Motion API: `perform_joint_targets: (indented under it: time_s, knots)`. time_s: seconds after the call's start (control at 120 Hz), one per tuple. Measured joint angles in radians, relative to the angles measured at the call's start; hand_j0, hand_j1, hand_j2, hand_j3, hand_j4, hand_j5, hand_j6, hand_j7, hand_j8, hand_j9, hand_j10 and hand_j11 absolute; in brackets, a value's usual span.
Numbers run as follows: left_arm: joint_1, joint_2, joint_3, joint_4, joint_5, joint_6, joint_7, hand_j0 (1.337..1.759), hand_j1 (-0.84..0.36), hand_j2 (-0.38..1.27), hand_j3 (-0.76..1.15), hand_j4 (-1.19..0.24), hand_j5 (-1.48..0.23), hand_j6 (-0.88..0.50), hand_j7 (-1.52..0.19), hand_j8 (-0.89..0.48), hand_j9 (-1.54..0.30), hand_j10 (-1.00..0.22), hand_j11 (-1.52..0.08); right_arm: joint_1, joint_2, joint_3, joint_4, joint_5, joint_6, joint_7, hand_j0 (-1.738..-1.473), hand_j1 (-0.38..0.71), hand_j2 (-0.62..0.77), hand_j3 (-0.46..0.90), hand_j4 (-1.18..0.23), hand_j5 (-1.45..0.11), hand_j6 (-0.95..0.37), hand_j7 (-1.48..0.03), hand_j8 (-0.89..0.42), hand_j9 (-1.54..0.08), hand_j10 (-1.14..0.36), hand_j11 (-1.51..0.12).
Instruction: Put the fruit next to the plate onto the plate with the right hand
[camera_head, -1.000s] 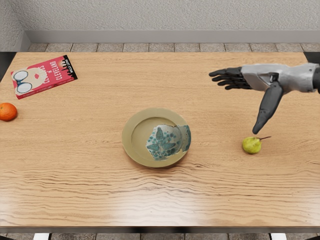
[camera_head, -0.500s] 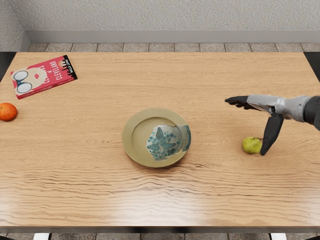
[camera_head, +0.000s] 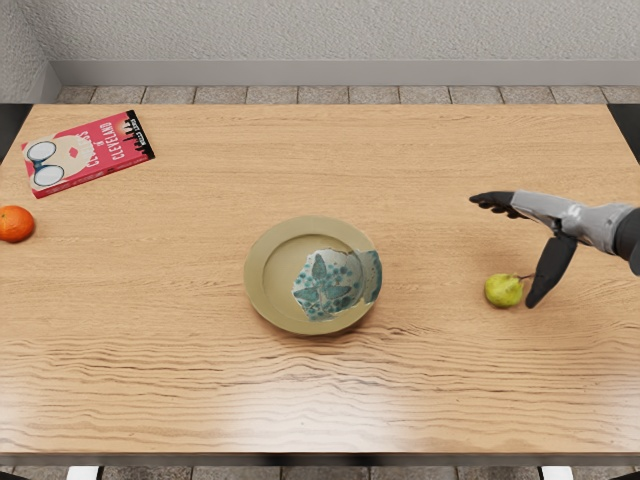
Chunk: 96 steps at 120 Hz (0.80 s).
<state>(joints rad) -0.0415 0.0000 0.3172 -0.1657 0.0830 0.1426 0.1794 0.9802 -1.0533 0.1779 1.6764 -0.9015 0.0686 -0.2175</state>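
The table (camera_head: 200, 380) holds the plate (camera_head: 258, 272) at its middle, well left of the right hand (camera_head: 552, 215). The hand hovers open, fingers spread, gripping nothing. The pear (camera_head: 503, 290) lies below the fingers, just left of the hanging thumb. It is small and yellow-green, with 1 stem pointing right.

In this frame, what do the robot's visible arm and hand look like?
Only the right hand shows, with a stub of forearm: silver-grey shell on its back and wrist, slim black fingers and thumb. No cables or markings visible.
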Motion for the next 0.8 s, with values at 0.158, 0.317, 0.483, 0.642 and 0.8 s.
perform_joint_targets:
  time_s: [0.158,0.317,0.483,0.642,0.8]
  knots:
    - [0.0,0.0,0.0,0.0,0.0,0.0,0.0,1.658,0.35,0.0,0.0,0.0,0.0,0.0,0.0,0.0,0.0,0.0,0.0,-0.044,0.002,-0.003,0.008,-0.045,-0.044,0.001,-1.658,-0.24,-0.01,0.0,-0.1,-0.12,-0.1,-0.12,-0.1,-0.12,-0.1,-0.12]
    - [0.0,0.0,0.0,0.0,0.0,0.0,0.0,1.658,0.35,0.0,0.0,0.0,0.0,0.0,0.0,0.0,0.0,0.0,0.0,-0.064,-0.003,-0.003,0.039,-0.077,-0.083,0.0,-1.658,-0.16,-0.03,0.0,-0.17,-0.21,-0.17,-0.21,-0.17,-0.21,-0.17,-0.21]
    - [0.0,0.0,0.0,0.0,0.0,0.0,0.0,1.658,0.35,0.0,0.0,0.0,0.0,0.0,0.0,0.0,0.0,0.0,0.0,-0.09,-0.004,-0.003,0.053,-0.12,-0.109,0.0,-1.658,-0.07,-0.04,0.0,-0.25,-0.31,-0.25,-0.31,-0.25,-0.31,-0.25,-0.31]
    - [0.0,0.0,0.0,0.0,0.0,0.0,0.0,1.658,0.35,0.0,0.0,0.0,0.0,0.0,0.0,0.0,0.0,0.0,0.0,-0.123,-0.001,-0.003,0.059,-0.161,-0.13,0.001,-1.658,-0.02,-0.05,0.0,-0.29,-0.36,-0.29,-0.36,-0.29,-0.36,-0.29,-0.36]
    - [-0.001,0.0,0.0,0.0,0.0,0.0,0.0,1.658,0.35,0.0,0.0,0.0,0.0,0.0,0.0,0.0,0.0,0.0,0.0,-0.136,0.006,-0.003,0.061,-0.173,-0.151,0.001,-1.658,0.02,-0.06,0.0,-0.32,-0.41,-0.33,-0.41,-0.32,-0.41,-0.32,-0.41]
